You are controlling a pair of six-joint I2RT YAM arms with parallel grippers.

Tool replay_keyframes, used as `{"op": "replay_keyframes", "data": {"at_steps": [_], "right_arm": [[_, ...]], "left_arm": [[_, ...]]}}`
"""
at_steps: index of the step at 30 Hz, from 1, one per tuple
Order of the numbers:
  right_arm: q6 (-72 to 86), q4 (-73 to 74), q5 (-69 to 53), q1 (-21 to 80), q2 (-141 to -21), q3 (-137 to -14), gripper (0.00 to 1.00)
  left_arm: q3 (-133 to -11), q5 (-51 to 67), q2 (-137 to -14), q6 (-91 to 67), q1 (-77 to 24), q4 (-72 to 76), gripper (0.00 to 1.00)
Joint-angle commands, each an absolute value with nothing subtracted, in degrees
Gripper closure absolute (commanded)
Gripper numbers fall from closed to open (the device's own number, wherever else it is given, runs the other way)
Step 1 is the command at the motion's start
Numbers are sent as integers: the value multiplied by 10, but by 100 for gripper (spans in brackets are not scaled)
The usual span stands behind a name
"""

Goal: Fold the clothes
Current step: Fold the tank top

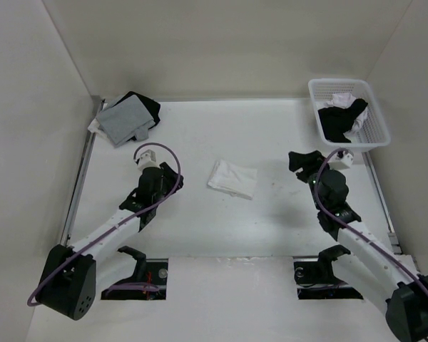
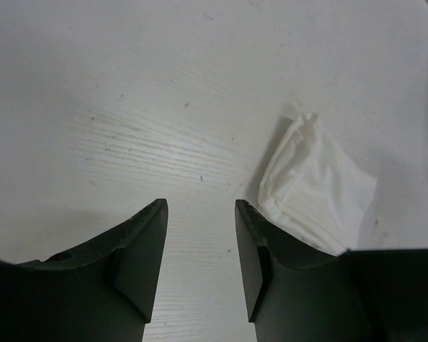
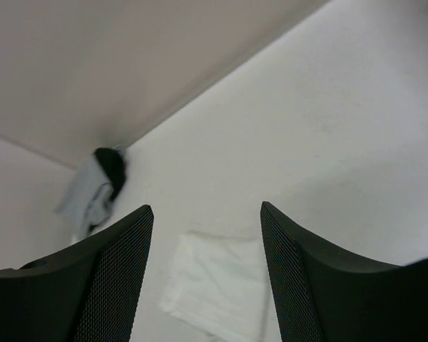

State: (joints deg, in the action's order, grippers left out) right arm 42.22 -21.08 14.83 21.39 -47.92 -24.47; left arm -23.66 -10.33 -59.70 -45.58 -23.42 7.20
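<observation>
Your thin white soft-fabric garment (image 1: 232, 179) lies folded in the middle of the table (image 1: 200, 231). Left and right jaws are released, holding nothing; retreat high so no corner drags open.

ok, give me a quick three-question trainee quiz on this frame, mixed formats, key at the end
1. True or false: the left gripper holds the white garment.
2. Where does the basket stand? A) far right corner B) far left corner C) at the near edge
3. Fill in: the jaws of the right gripper are ___.
Key: 1 false, the garment lies loose and neither gripper touches it; 2 A; 3 open.
</observation>
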Motion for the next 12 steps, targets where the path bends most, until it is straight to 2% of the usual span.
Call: {"op": "replay_keyframes", "data": {"at_steps": [1,9,12], "right_arm": [[414,-191,217,186,-449,-204,34],[445,-225,209,177,-494,-182,35],[444,-226,209,179,-504,-185,35]], "left_arm": [[-264,-109,-577,-423,-216,52,59],[-281,-114,-602,-417,-223,60,63],[-291,-129,-616,-412,-236,60,59]]}}
